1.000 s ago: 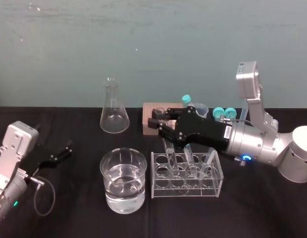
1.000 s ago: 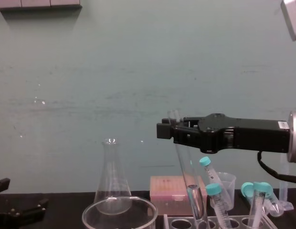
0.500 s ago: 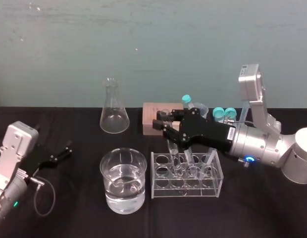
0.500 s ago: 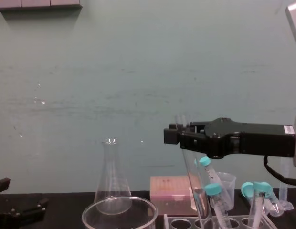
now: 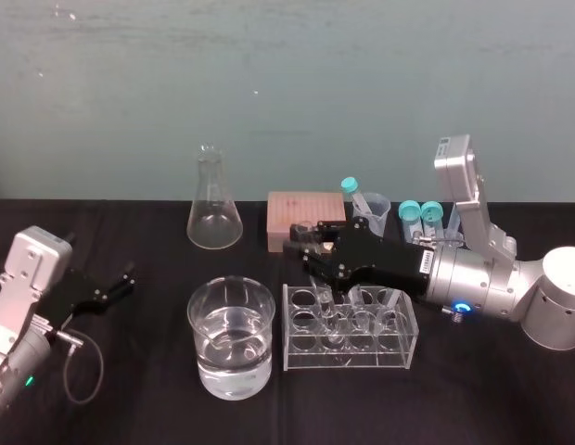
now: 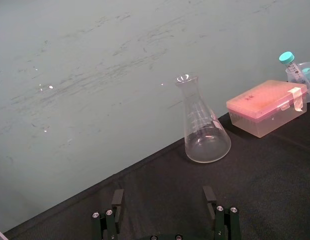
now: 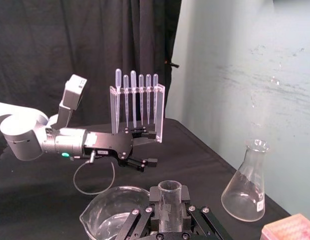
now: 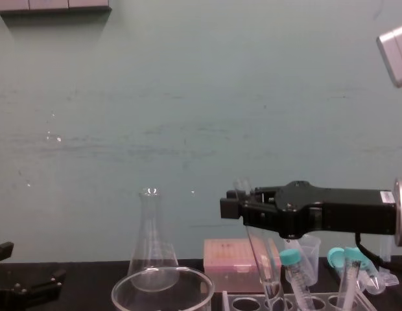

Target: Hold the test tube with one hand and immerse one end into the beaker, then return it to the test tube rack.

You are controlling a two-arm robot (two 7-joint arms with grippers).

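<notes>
Gripping the test tube [image 8: 259, 258] in the right gripper [image 8: 229, 207], jaws closed on the glass just below its open mouth. Holding it high up, judged to be leaving the long lower length free to drop into a hole. Carrying the tube slightly tilted, mouth leaning toward the beaker [image 5: 230, 293] side, rounded end reaching down to the top of the test tube rack [image 5: 297, 353] near its beaker end. Appearing to be lowering it back into the rack; not possible to confirm how deep the tube is seated.

Resting the left gripper [image 5: 121, 277] low over the black tabletop [image 5: 139, 389] on the left, well apart from the work, fingers [image 6: 116, 199] spread open and holding nothing.

Noting the beaker part-filled with clear liquid, standing just beside the rack's left end. Noting teal-capped tubes [image 8: 291, 271] leaning in the rack toward its right, near the descending glass and judged the closest obstruction. Noting an Erlenmeyer flask [image 5: 213, 211], a pink box [image 5: 301, 209] and a small plastic cup [image 5: 376, 205] behind, clear of the gripper's path.
</notes>
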